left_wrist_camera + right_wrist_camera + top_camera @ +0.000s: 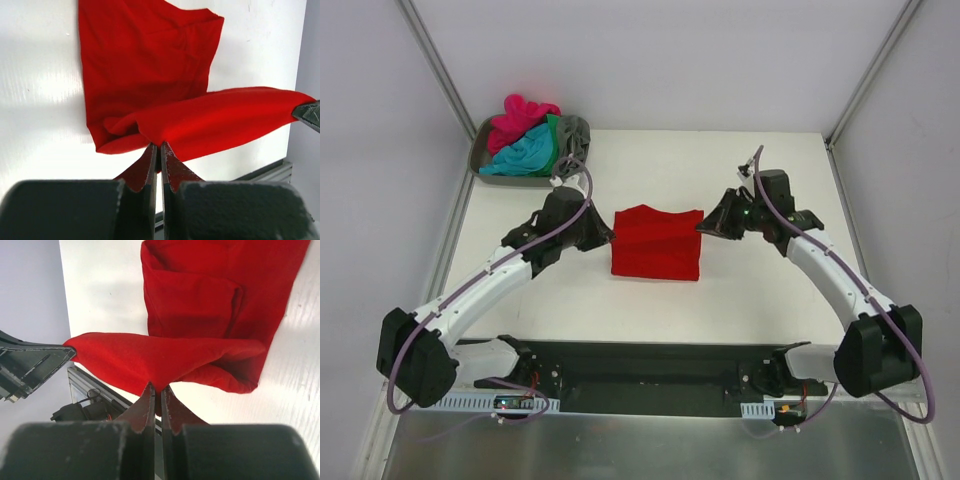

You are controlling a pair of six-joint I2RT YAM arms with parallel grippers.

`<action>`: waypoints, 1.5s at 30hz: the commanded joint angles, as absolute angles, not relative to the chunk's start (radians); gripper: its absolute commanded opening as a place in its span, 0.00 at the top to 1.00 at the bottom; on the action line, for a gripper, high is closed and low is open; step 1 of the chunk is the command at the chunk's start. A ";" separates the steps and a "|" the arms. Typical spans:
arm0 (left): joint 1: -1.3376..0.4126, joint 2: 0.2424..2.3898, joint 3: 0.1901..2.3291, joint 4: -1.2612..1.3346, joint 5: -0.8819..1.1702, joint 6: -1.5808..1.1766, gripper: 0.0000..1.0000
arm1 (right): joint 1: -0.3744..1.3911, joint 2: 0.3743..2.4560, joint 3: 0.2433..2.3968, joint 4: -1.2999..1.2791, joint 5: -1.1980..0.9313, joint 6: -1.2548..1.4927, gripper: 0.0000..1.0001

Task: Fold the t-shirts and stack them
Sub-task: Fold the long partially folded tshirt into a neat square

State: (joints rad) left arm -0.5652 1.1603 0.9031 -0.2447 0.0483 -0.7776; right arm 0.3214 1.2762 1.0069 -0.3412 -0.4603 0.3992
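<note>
I observe the left tool (159, 152) and right tool (157, 392) each clenched on opposite edges of the red t-shirt (655, 245) on the worktop (770, 290).

We saw the red shirt (656, 243) lying folded on the desk (760, 290), with the left pincer (607, 233) at its left edge and the right pincer (704, 226) at its right. In the far-left tray (477, 158) lay the other shirts (525, 140).

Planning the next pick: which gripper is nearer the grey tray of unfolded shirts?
Left. The left gripper pinches the red t-shirt's left edge, just below-right of the grey tray in the top view; the right gripper pinches the opposite edge, farther right.
</note>
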 commanded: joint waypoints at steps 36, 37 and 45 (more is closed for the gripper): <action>-0.434 1.873 1.445 -0.236 -0.025 -0.637 1.00 | 0.167 1.799 1.256 -0.080 -0.511 0.443 0.98; -0.434 1.881 1.451 -0.236 -0.008 -0.638 1.00 | 0.167 1.802 1.258 -0.080 -0.512 0.443 0.98; -0.434 1.859 1.440 -0.198 0.083 -0.606 1.00 | 0.167 1.730 1.197 -0.046 -0.515 0.451 0.98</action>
